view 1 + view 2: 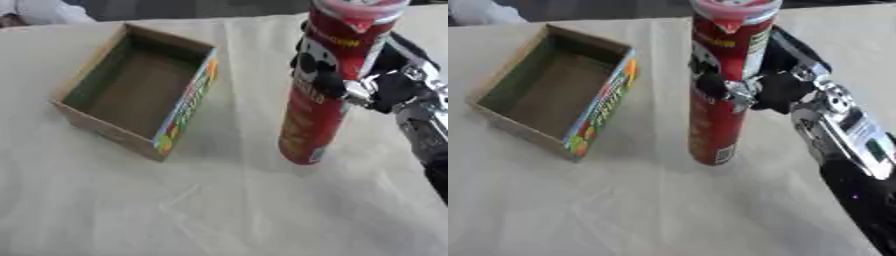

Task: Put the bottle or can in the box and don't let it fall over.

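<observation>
Box at your 10 o'clock, can upright in your right hand at 2 o'clock.

The open cardboard box (136, 87) sits on the pale tablecloth (219, 210). Right of it and apart from it stands the tall red can (724, 85), upright, outside the box; whether its base touches the cloth, you can't tell. Your right hand (776, 87) has its fingers (710, 85) curled round the can's middle.
</observation>
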